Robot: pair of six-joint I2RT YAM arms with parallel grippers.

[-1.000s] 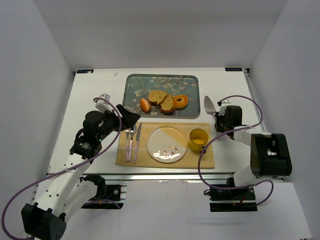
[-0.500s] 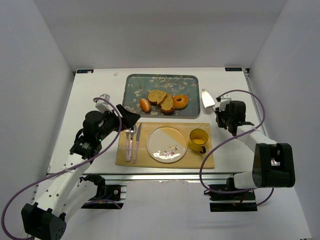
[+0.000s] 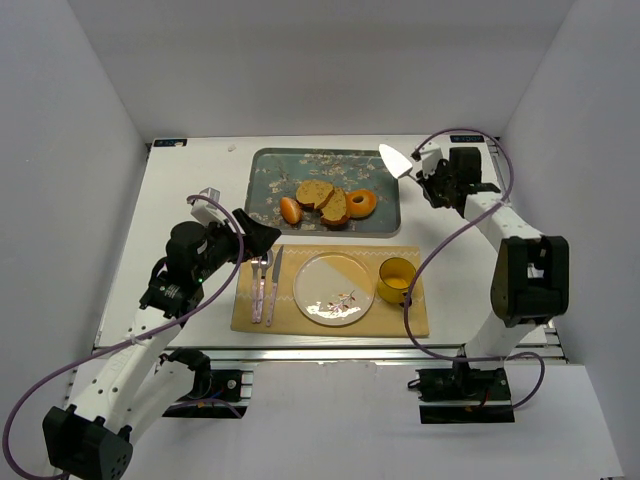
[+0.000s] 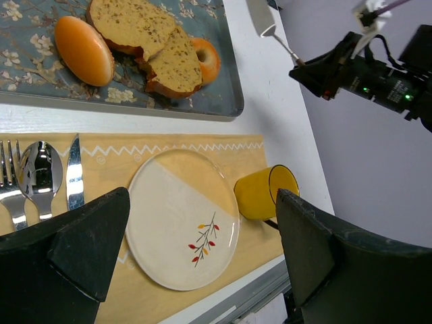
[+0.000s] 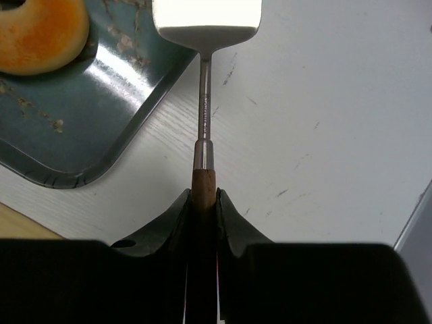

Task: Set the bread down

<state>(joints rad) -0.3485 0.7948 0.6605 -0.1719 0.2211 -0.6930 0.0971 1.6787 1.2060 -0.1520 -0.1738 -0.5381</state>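
Spatula poised beside the bread
Upper right, your right gripper clamps the spatula handle, blade at the tray corner to scoop it; left gripper gapes empty.

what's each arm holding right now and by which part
The right tool is shut on a spatula, gripping its brown wooden handle close to the metal shaft. The left tool is open and holds nothing.
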